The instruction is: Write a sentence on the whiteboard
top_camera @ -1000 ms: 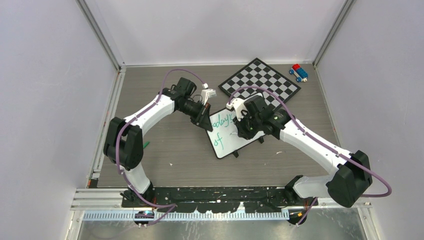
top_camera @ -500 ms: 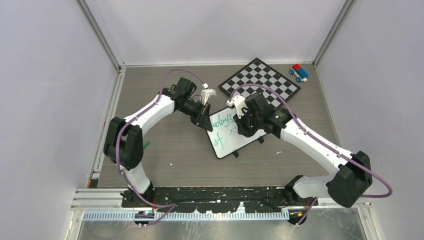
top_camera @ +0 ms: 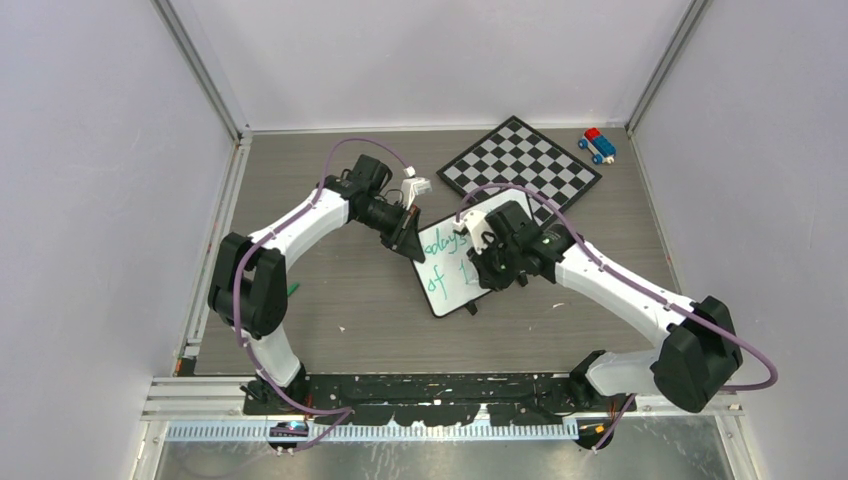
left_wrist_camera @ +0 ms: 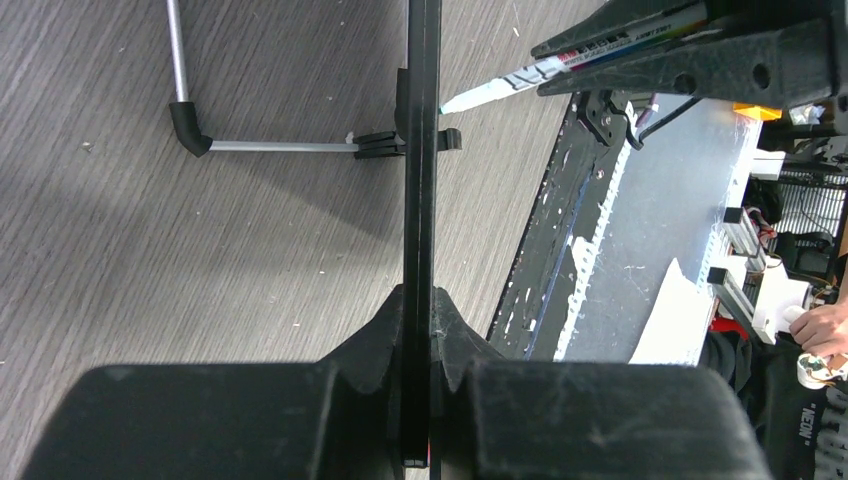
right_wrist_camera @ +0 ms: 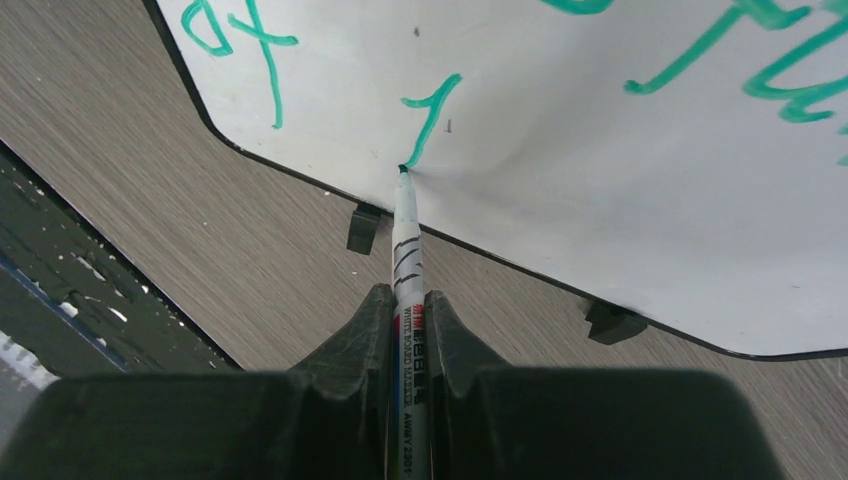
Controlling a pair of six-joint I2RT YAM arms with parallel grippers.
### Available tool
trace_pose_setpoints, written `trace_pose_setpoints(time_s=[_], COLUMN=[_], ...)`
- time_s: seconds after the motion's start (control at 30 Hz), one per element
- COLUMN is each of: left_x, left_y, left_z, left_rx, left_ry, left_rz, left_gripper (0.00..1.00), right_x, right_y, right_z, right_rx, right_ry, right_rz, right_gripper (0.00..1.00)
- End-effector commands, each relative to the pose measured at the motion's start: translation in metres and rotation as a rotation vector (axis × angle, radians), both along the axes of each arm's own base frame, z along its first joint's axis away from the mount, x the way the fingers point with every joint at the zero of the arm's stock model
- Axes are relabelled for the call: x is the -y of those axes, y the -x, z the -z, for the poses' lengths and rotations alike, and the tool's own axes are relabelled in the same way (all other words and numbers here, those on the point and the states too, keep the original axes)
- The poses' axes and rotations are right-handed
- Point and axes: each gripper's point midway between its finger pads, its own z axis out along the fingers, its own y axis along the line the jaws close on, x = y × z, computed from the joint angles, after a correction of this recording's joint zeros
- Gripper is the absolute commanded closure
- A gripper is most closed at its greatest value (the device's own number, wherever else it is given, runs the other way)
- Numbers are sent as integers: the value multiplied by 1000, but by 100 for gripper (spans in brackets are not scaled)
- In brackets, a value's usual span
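Note:
The whiteboard [top_camera: 452,290] lies tilted in the middle of the table. My left gripper [top_camera: 412,240] is shut on its far-left edge; the left wrist view shows the board edge-on [left_wrist_camera: 422,150] between the jaws [left_wrist_camera: 420,310]. My right gripper [top_camera: 490,270] is shut on a white marker [right_wrist_camera: 407,250], with the tip touching the board [right_wrist_camera: 600,150] near its lower edge. The sentence [top_camera: 445,240] is green; I see "oday's" above, and "of" [right_wrist_camera: 240,40] with one slanted stroke [right_wrist_camera: 430,115] below. The right arm hides the rest.
A black-and-white chessboard [top_camera: 520,165] lies at the back right, touching the whiteboard's far corner. A blue and red toy [top_camera: 598,145] sits in the back right corner. A small green item [top_camera: 292,289] lies by the left arm. The board's black feet [right_wrist_camera: 362,228] rest on the table.
My right gripper has moved toward the near edge of the board with the marker. A new green slanted stroke now stands after "of". The left arm has not moved.

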Motion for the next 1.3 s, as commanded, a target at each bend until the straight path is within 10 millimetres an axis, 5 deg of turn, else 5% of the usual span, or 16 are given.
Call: trace_pose_setpoints(time_s=[0.0,0.3,0.5,1.27], left_x=[-3,-4,-3,-4], left_y=[-8,-7,-7,-7], left_z=[7,4,2,3], left_rx=[21,28,29,32], left_ry=[-40,-36,-30,-33], left_rz=[-14,-15,-17,-19], left_gripper=[100,100,100,100], right_x=[-10,-27,-16,1], right_y=[0,10,-11,-47], right_z=[7,-25,-50,-49], right_rx=[1,2,106,185], right_ry=[12,-101,-127,-78], right_rz=[-36,-85,-2,121], right_gripper=[100,100,100,100])
